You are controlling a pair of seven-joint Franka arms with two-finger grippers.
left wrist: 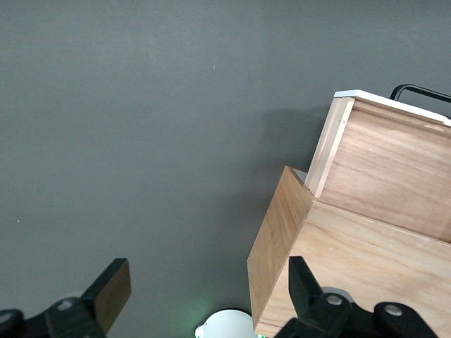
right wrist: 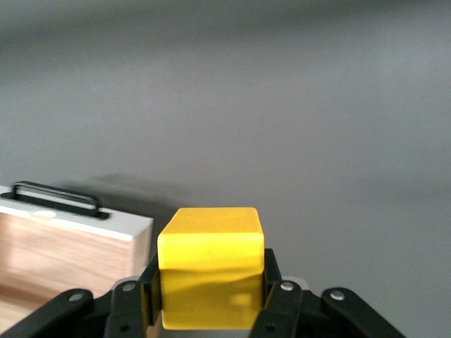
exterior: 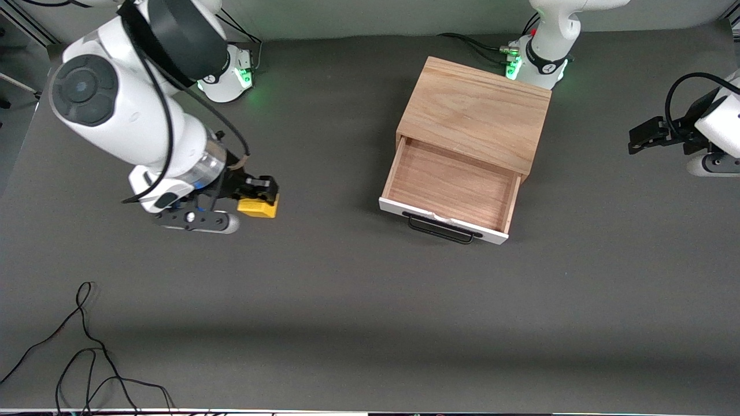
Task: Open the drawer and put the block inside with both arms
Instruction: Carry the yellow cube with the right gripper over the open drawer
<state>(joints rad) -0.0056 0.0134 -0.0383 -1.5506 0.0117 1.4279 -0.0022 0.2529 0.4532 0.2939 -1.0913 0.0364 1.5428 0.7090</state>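
You are carrying the block point(exterior: 258, 205), pinched in the right gripper point(exterior: 260, 195), over the table toward the open drawer point(exterior: 452, 188); next, bring it over the drawer and release; the left gripper point(left wrist: 204, 299) is waiting spread beside the box point(exterior: 477, 112).

Both arms are glossy white shells with dark grey joint caps. The right arm point(exterior: 121, 115) trails black cables to a black gripper point(exterior: 258, 193); green lights glow at each round base by the wooden box point(exterior: 480, 110). The left gripper point(left wrist: 204, 303) has black fingers with silver screws.
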